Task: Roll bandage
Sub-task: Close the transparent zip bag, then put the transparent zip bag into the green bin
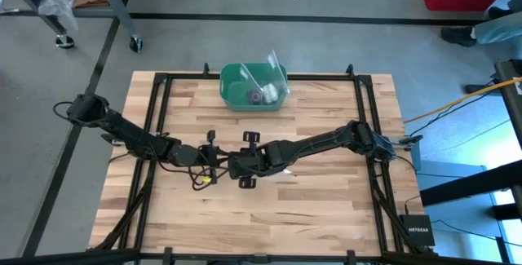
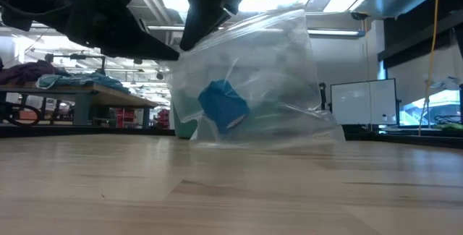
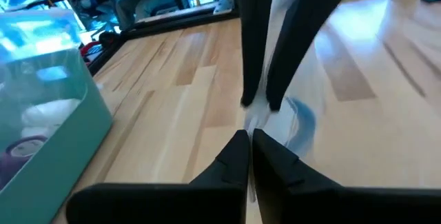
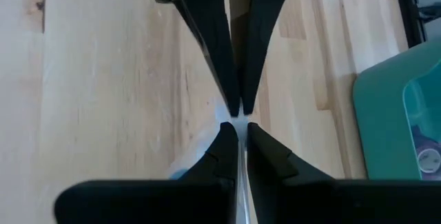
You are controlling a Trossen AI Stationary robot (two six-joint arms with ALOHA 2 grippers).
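The bandage [image 2: 223, 105] is a small blue roll lying inside a clear plastic bag [image 2: 253, 83]. In the low view the bag stands upright, and its lower edge [image 2: 268, 139] is down at the tabletop. Both grippers meet tip to tip at the bag's top, near the table's middle. My left gripper [image 3: 249, 141] comes from the table's left and my right gripper [image 4: 238, 131] from the right. Both are shut on the plastic. Through the plastic, the left wrist view shows a patch of the blue bandage [image 3: 303, 120]. My left gripper pinches the bag's upper edge [image 3: 256, 117] between its two shut fingers, coming in slanting slightly down from the table's left. The bag hangs below it, down to the tabletop. My right gripper pinches the same upper edge [image 4: 236, 122] between its shut fingers, slanting steeply down from the table's right, directly facing the left gripper's tips. A strip of clear plastic [image 4: 241, 176] runs back between its fingers.
A green plastic bin [image 1: 254, 86] with small items in it stands at the table's far edge, centre. A black frame [image 1: 359, 134] runs around the wooden tabletop. Bare wood lies at the table's near side [image 1: 269, 216].
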